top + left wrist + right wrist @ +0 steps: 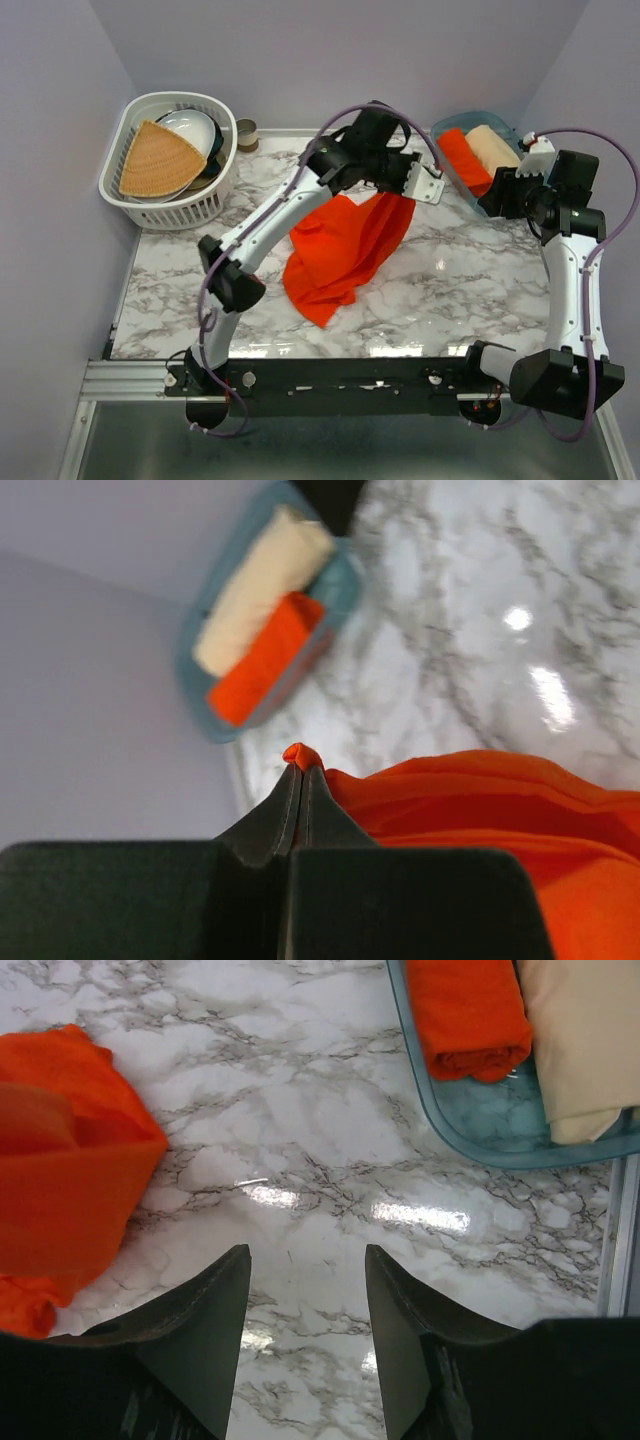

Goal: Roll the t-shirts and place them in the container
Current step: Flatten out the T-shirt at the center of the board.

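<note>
L gripper [302, 775] clamping unrolled t-shirt [335, 250] corner; R gripper [305, 1280] gaping, idle. We're counting one rolled shirt [462, 158] in bin [480, 1125], 2 o'clock.

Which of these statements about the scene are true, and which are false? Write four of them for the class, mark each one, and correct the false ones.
1. The left gripper is shut on a fold of the orange-red t-shirt. True.
2. The right gripper grips the t-shirt too. False: its jaws stand open above the bare marble table and hold nothing.
3. A rolled shirt lies in the blue-green bin beside a cream roll. True.
4. The white basket is empty. False: it holds a tan woven mat and bowls.
</note>
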`<state>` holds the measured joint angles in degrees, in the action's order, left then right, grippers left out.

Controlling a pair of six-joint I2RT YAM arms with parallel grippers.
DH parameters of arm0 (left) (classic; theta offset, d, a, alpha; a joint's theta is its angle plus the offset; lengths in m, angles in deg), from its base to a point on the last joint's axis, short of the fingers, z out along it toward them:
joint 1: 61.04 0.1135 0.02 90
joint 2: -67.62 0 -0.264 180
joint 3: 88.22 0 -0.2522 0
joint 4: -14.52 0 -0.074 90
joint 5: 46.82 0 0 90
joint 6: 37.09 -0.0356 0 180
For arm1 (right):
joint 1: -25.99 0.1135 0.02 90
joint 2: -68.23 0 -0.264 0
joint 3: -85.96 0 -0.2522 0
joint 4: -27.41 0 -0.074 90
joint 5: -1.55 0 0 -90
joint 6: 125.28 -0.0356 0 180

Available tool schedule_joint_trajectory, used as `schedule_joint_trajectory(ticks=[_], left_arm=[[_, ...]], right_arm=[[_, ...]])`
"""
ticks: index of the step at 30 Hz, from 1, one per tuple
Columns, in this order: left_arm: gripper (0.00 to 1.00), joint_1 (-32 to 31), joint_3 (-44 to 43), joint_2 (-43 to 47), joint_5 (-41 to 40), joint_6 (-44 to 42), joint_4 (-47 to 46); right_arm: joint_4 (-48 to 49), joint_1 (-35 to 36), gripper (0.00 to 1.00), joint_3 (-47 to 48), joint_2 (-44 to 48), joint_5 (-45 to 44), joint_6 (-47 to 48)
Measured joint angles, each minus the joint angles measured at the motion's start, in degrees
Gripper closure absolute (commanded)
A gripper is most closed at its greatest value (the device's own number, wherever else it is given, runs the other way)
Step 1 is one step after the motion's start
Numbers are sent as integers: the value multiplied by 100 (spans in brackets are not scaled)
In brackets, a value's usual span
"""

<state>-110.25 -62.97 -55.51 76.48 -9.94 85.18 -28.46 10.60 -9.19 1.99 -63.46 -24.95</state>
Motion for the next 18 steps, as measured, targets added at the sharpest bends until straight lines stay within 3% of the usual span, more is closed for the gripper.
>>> schedule_joint_trajectory(ticks=[4, 11, 13, 18], left_arm=[[100, -11, 968, 1300, -695, 586, -1475], [100, -221, 785, 1932, -2450, 1327, -2852], [100, -149, 1392, 2374, -2841, 1467, -2883], [100, 280, 4041, 4131, -3270, 1862, -2833]], right_arm=[[4, 0, 42, 142, -79, 39, 140], [2, 0, 42, 162, -79, 586, 420], [17, 0, 42, 92, -44, 774, 588], [-66, 2, 42, -468, 179, 1292, 1443]])
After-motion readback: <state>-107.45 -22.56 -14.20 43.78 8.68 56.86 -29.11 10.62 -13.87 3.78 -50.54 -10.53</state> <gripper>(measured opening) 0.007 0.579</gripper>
